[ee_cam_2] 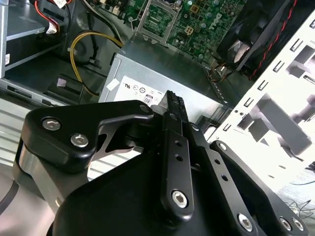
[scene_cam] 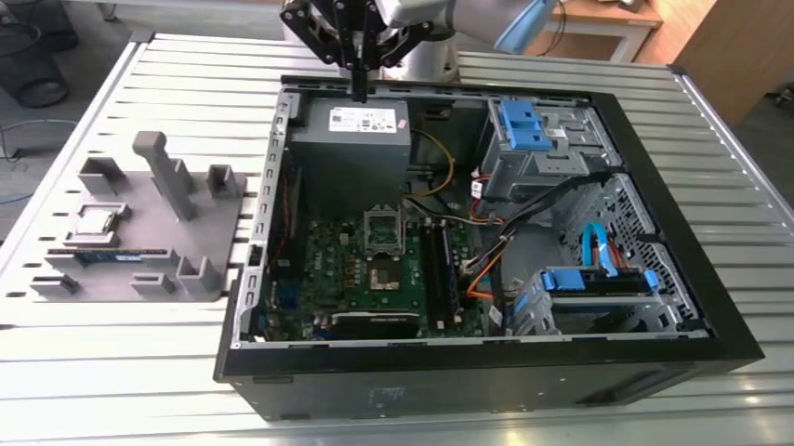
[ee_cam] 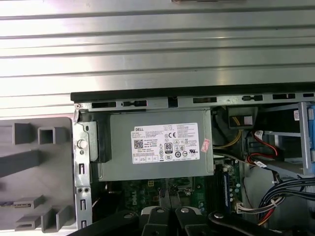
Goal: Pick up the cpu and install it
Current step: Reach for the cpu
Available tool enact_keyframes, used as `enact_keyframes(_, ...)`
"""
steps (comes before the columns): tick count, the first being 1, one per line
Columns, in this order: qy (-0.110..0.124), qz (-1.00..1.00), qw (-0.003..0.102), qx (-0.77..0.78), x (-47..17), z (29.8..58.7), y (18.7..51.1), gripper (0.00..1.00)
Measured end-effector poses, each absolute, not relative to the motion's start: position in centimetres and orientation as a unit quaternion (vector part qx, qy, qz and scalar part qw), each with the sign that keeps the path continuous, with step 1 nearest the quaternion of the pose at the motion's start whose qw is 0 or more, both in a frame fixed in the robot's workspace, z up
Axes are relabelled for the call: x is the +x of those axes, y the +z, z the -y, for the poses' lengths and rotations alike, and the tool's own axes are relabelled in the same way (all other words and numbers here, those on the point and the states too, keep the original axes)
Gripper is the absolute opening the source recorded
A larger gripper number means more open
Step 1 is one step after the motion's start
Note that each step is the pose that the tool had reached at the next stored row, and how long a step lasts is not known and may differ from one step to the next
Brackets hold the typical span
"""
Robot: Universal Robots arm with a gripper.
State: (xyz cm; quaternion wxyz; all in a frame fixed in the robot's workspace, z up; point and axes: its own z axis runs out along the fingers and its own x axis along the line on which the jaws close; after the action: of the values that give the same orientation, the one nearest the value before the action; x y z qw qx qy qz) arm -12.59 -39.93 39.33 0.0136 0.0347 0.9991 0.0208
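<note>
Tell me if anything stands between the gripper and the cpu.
The gripper hangs over the power supply inside the computer case; the cpu lies outside, on the grey tray. The case's side wall and the tray's tall post lie between them, though both look lower than the gripper.

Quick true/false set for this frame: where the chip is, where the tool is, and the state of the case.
1. The chip lies on the grey tray, on the exterior view's left of the computer case. True.
2. The tool is gripping the chip. False: the tool is shut and well apart from the chip, which is on the tray.
3. The tool hangs over the power supply at the back of the case. True.
4. The case has its side cover on. False: the side is open and the motherboard is exposed.
</note>
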Motion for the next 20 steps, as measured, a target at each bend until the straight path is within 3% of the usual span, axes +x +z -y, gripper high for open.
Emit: enact_keyframes(20, 0.021, -0.999, 0.014, 0.035, -13.9, 39.9, 39.3, 0.11)
